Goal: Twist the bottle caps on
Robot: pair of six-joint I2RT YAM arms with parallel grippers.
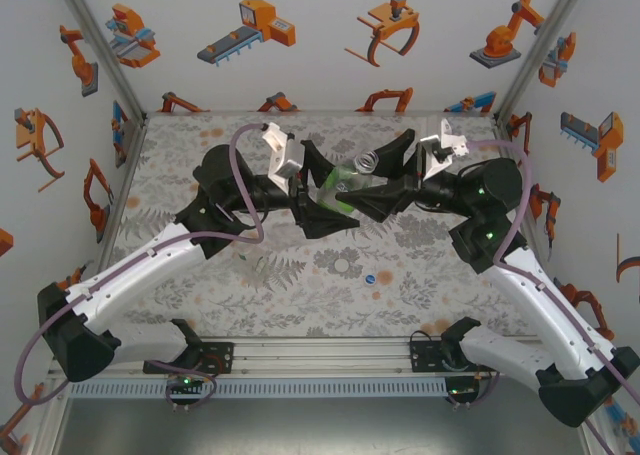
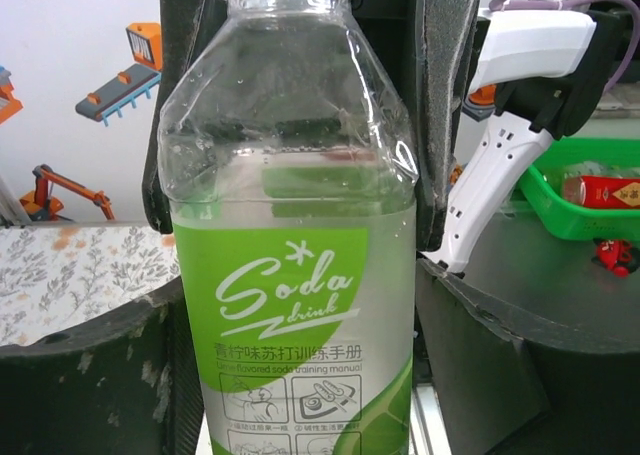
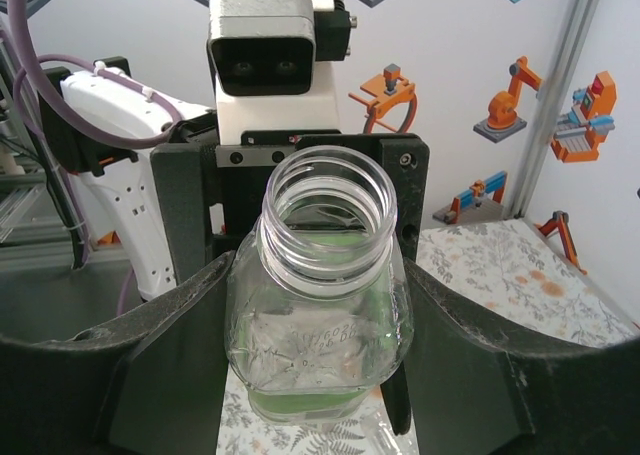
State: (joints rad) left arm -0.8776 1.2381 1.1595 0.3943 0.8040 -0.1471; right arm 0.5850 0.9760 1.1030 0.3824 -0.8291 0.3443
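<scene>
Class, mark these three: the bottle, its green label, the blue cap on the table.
bottle (image 3: 322, 320), right wrist view, on its clear shoulder below the neck.
green label (image 2: 240, 250), left wrist view, above the Soda lettering.
blue cap (image 1: 371, 276), top external view, its middle.

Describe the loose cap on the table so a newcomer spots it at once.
On the floral table, find the bottle raised above its middle. Just nearer the arm bases lies the blue cap, a small round disc, the only solid blue spot on that grey print.
</scene>
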